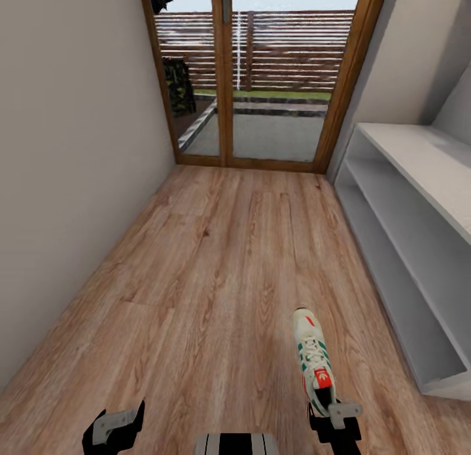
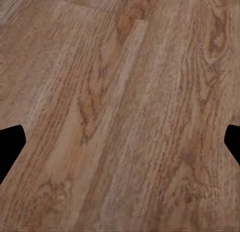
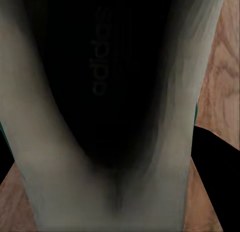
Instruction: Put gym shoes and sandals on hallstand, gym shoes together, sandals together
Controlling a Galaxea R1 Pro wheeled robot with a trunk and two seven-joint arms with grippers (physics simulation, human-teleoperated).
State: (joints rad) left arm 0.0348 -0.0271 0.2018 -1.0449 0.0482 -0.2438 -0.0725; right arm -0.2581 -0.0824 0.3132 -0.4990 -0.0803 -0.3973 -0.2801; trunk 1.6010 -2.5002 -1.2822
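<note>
Nearest the robot, the right claw (image 1: 335,421) was clamped on the heel of one gym shoe (image 1: 313,362), which pointed toe-forward just above the corridor floor (image 1: 216,265); the right wrist view looked straight into the shoe's dark opening (image 3: 100,76). The left claw (image 1: 114,427) hung with its fingers (image 2: 11,144) spread wide over bare planks. Farther along on the right stood the pale hallstand (image 1: 418,160) with its two open shelves. Beyond it, a wood-framed glass door (image 1: 261,75) closed the corridor.

even daylight from glass door (image 1: 261,75), soft renders, right wrist view perhaps blurred dark
</note>
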